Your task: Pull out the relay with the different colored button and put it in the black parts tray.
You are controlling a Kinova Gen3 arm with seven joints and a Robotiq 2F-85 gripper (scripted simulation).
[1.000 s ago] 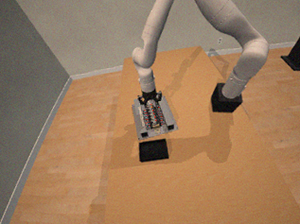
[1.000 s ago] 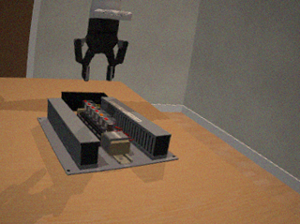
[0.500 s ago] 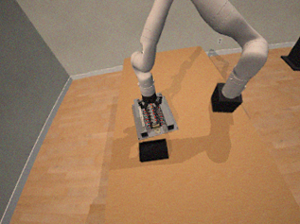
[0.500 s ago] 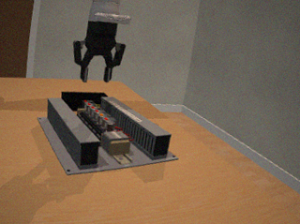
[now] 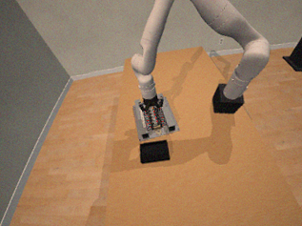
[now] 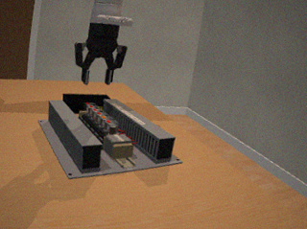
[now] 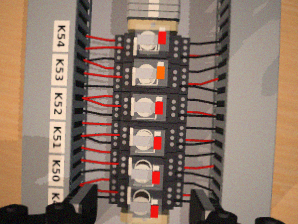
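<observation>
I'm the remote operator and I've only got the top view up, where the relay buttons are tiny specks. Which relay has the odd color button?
Observer: In the wrist view, the relay with the orange button stands level with the K53 label; the other buttons there are red.
Operator: Okay, and is the gripper already down on the relays? From above I can't judge height.
Observer: No. The exterior view shows the gripper above the panel, its fingertips well over the row.
Operator: Are its fingers apart?
Observer: Yes, the exterior view shows a gap between the two fingertips, with nothing in it.
</observation>
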